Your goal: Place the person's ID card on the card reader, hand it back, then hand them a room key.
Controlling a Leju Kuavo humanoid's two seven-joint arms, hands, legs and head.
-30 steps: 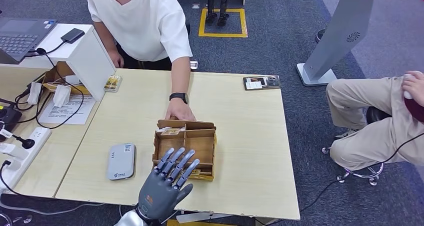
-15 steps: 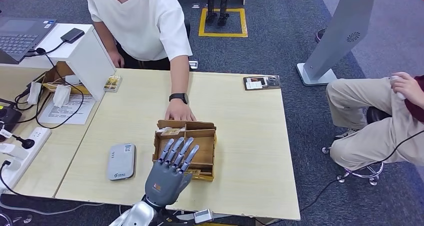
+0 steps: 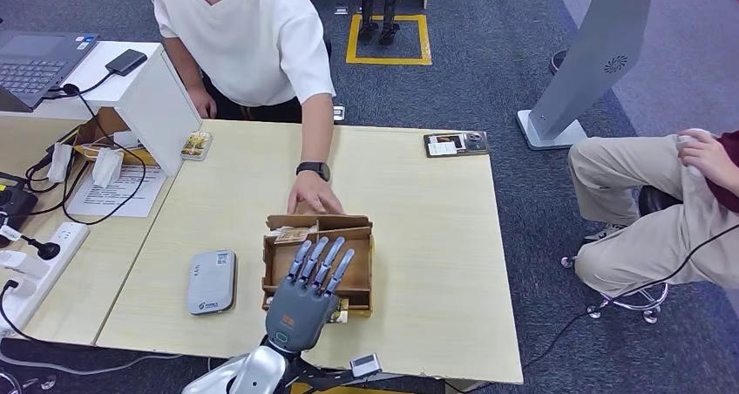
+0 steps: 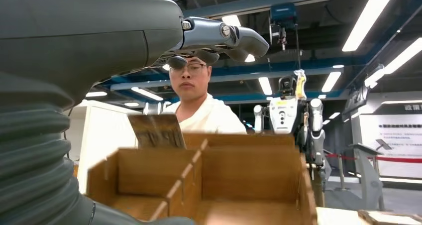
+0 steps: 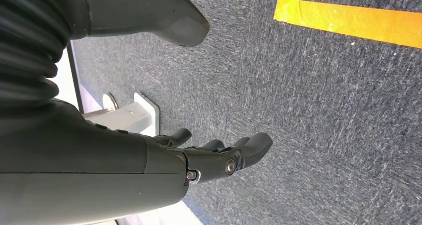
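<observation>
My left hand (image 3: 307, 296) hovers flat over the near half of a brown cardboard box (image 3: 361, 259) with compartments, fingers spread and holding nothing. A card (image 3: 292, 233) stands in the box's far-left compartment; the left wrist view has it (image 4: 157, 130) upright behind the box wall (image 4: 239, 168), beneath my hand (image 4: 149, 41). A grey card reader (image 3: 212, 281) lies on the table left of the box. A person in a white shirt rests a hand (image 3: 315, 199) on the box's far edge. My right hand (image 5: 209, 158) hangs over the carpet, fingers loose and empty.
A framed card (image 3: 456, 143) lies at the table's far right corner. A small packet (image 3: 197, 145) leans by a white stand (image 3: 161, 98). A power strip (image 3: 35, 272), cables and a laptop (image 3: 35, 58) crowd the left desk. Another person (image 3: 654, 202) sits at the right.
My left hand has sunk lower over the box. The box has shifted slightly left; the person's hand stays at its far edge.
</observation>
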